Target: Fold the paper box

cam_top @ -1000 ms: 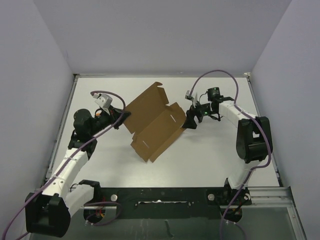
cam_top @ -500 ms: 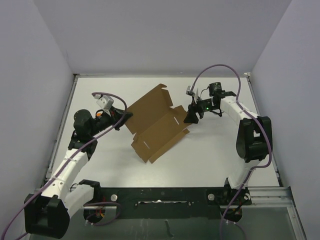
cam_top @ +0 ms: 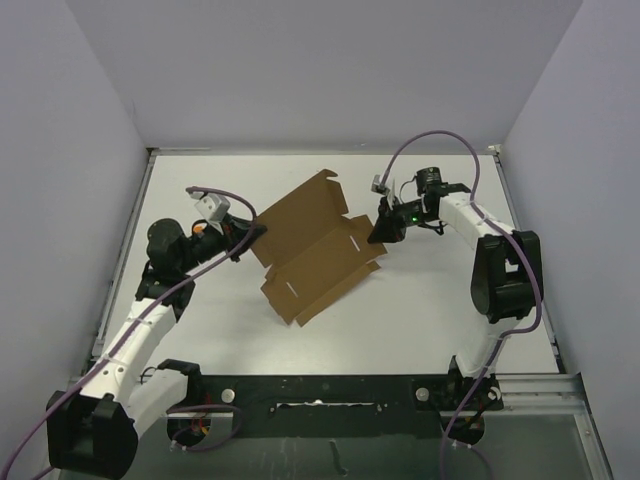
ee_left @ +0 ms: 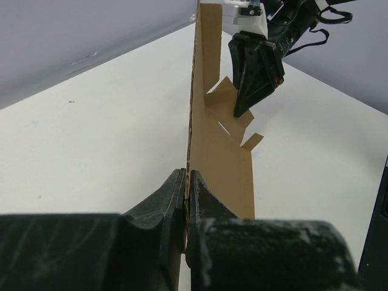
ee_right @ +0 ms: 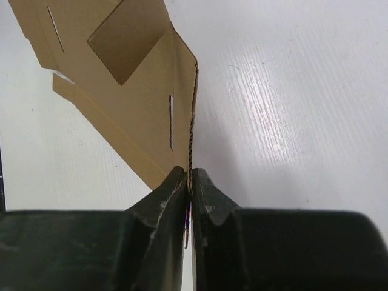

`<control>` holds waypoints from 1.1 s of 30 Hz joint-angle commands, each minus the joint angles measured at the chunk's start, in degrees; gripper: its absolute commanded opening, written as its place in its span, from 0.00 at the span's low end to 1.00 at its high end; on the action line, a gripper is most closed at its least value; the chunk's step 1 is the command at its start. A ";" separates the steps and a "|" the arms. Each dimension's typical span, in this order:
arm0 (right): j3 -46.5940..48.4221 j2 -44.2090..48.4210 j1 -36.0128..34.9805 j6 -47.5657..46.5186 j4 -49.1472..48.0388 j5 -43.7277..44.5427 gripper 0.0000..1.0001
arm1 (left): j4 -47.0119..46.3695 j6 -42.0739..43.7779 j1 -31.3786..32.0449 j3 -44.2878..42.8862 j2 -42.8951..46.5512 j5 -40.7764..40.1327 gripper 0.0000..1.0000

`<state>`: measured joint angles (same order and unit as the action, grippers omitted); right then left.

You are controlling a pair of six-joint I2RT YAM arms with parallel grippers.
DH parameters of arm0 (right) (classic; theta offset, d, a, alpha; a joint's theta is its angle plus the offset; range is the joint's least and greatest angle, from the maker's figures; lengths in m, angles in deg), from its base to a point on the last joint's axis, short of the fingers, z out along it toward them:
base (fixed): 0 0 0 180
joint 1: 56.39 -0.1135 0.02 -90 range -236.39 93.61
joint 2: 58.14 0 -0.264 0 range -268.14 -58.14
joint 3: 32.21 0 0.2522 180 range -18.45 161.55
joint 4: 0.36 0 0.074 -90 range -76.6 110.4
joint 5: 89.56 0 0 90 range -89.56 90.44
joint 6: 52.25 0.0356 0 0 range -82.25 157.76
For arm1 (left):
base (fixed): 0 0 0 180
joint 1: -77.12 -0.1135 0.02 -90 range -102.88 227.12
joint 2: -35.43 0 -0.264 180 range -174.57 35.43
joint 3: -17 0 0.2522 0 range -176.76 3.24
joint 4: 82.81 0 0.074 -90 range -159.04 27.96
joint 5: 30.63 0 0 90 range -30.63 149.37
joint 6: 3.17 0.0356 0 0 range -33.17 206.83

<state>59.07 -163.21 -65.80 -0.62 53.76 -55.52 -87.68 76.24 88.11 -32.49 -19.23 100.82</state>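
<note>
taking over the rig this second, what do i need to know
Left hand: shut on the box, at its left edge.
Right hand: shut on its right edge.
Box: an open sheet at the middle of the table, held between the two hands.
Done: both grips taken.
Left: every fold; no walls up, no tabs in slits.

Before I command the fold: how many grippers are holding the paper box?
2. The left gripper is shut on the paper box at its left corner; the right gripper is shut on its right edge.
</note>
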 commanded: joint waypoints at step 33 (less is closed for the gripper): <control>-25.95 18.84 -0.97 -10.85 -25.40 -1.44 0.29 | 10.88 12.05 11.89 -6.92 2.99 3.79 0.00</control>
<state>30.37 -148.20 -67.07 -4.09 23.60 -53.56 -75.44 87.60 99.23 -38.70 -17.61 102.18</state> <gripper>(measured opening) 0.260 0.018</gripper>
